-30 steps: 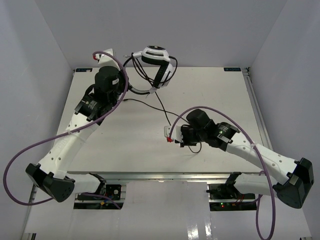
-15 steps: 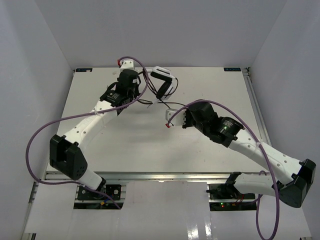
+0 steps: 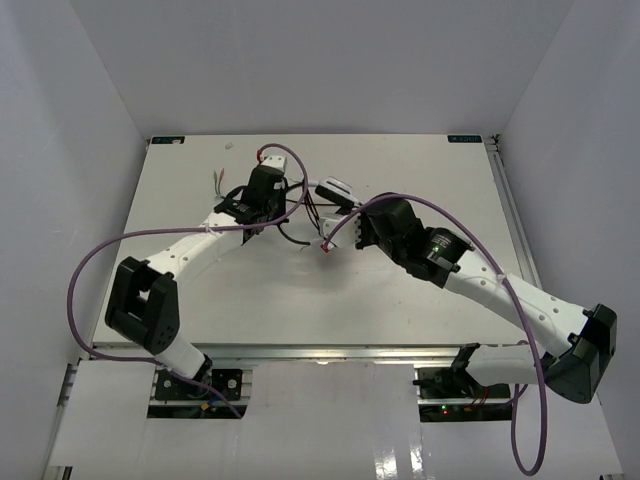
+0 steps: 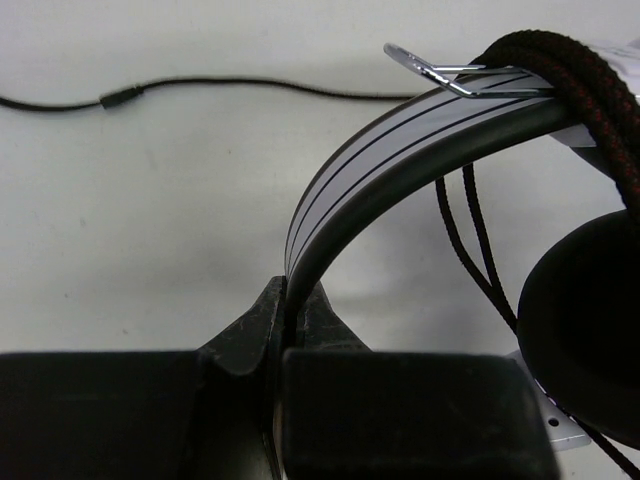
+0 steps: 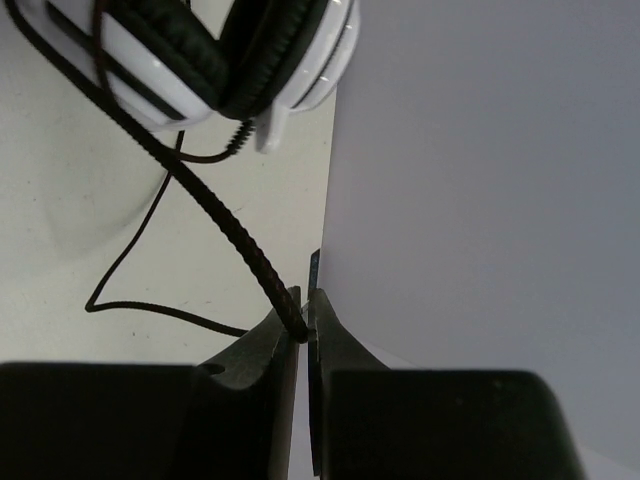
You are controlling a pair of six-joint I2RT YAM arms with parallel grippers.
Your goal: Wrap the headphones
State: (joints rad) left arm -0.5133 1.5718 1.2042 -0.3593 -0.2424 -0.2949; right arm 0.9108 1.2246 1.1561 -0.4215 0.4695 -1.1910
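The headphones [image 3: 335,189] hang over the middle of the table between the two arms. In the left wrist view my left gripper [image 4: 289,312] is shut on the white striped headband [image 4: 400,130]. Several turns of braided black cable [image 4: 590,85] lie over the band above a black ear pad [image 4: 590,330]. In the right wrist view the two earcups [image 5: 200,50] sit pressed together, and my right gripper [image 5: 304,328] is shut on the taut cable [image 5: 220,220] just below them. Seen from above, the left gripper [image 3: 287,183] and right gripper [image 3: 343,224] flank the headphones. The cable's red and green plugs [image 3: 218,182] rest on the table at the left.
Loose cable [image 4: 200,85] trails across the white table [image 3: 420,290] under the headphones. Purple robot cables [image 3: 90,275] loop off both arms. Grey walls [image 3: 560,150] close in the table on three sides.
The left arm has brought the headphones from above the back edge down toward the table's middle. The right gripper has moved up toward them, keeping hold of the cable.
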